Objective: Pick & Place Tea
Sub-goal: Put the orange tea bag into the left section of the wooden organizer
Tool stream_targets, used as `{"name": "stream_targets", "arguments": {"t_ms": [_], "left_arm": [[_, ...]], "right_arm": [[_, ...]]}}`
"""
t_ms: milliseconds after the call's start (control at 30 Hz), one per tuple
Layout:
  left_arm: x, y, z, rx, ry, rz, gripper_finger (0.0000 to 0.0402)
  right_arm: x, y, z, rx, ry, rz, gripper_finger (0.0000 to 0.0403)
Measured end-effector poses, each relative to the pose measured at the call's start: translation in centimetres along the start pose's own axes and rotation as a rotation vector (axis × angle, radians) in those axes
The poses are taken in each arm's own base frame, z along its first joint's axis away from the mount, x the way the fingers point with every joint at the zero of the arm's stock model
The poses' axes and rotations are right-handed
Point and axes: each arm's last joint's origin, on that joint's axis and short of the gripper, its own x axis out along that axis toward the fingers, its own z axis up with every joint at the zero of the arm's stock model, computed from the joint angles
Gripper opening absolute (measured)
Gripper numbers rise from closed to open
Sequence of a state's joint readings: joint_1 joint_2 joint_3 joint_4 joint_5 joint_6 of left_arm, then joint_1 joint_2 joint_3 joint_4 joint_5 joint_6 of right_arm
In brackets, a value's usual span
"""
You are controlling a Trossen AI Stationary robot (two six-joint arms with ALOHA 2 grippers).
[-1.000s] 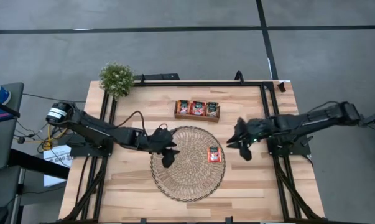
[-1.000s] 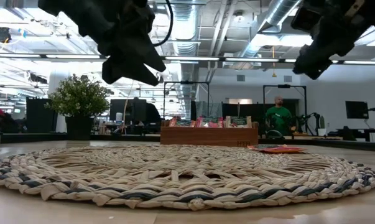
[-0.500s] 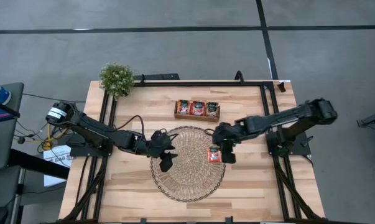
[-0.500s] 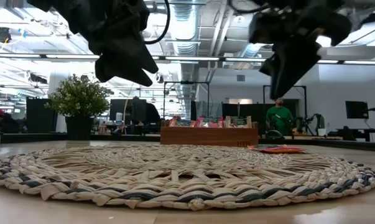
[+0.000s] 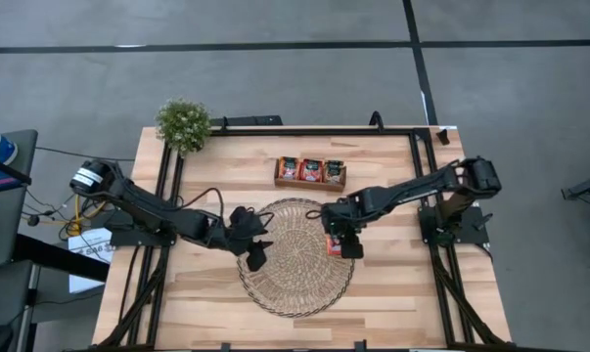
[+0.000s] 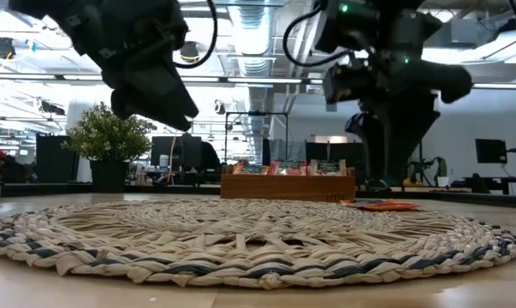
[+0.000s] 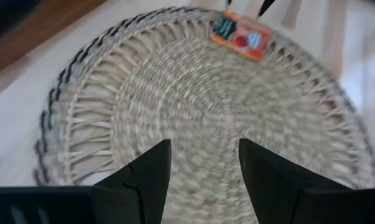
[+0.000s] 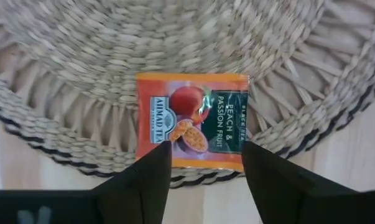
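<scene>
I have the right hand (image 5: 341, 243) over the right edge of the mat (image 5: 295, 284), directly above a red-orange sachet (image 8: 191, 121) that lies flat there. Through the right wrist camera I see my two fingers (image 8: 143, 177) spread apart, one at each side of the sachet's near edge, with nothing between them; I cannot tell whether they touch it. The sachet rests on the mat's outer rim, close to the bare surface (image 5: 402, 293). My left hand (image 5: 255, 252) hangs over the mat's left edge, its fingers (image 7: 150, 177) parted and holding nothing. From the low camera both hands sit above the mat. More sachets stand in the wooden tray (image 5: 310, 182) just behind the mat. A potted plant (image 5: 183, 123) sits at the far left corner.
</scene>
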State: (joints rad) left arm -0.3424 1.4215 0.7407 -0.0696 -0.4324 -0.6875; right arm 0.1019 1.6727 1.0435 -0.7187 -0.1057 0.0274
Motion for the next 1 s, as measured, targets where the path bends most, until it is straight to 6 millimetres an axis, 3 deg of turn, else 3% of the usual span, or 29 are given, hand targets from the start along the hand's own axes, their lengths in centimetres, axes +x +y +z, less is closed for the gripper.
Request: {"name": "stream_targets", "arguments": {"t_ms": [400,633,1000], "left_arm": [[-2.6,1.3,-0.9,-0.008,-0.128,-0.085,0.0182],[-2.4,1.6,-1.4,-0.004,-0.119,-0.078,0.0182],[-2.3,1.6,-1.5,0.017,-0.11,-0.066,0.0182]], "right_arm": [[1.9,-1.8,0.3,0.053,0.036,-0.014,0.0177],[2.1,-2.0,0.4,0.052,0.034,-0.068,0.0153],[4.4,-1.8,0.3,0.038,0.107,-0.061,0.0121]]}}
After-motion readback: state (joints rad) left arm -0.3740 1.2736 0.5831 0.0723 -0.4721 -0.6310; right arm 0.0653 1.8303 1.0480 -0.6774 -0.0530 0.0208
